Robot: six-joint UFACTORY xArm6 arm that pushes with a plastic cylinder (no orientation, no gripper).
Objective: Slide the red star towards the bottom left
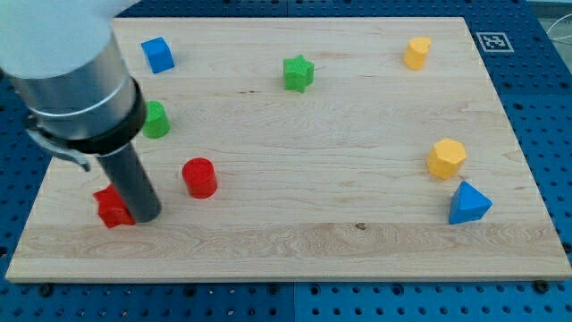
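The red star (111, 208) lies near the board's bottom left corner, partly hidden behind my rod. My tip (146, 217) rests on the board right against the star's right side. A red cylinder (199, 177) stands a little to the right of the tip and slightly above it.
A green cylinder (156, 120) sits above the rod, partly hidden by the arm. A blue cube (157, 55) is at the top left, a green star (298, 73) at top centre, a yellow heart (416, 54) at top right. A yellow hexagon (446, 158) and a blue triangle (468, 203) sit at the right. The board's left edge (36, 197) is close to the star.
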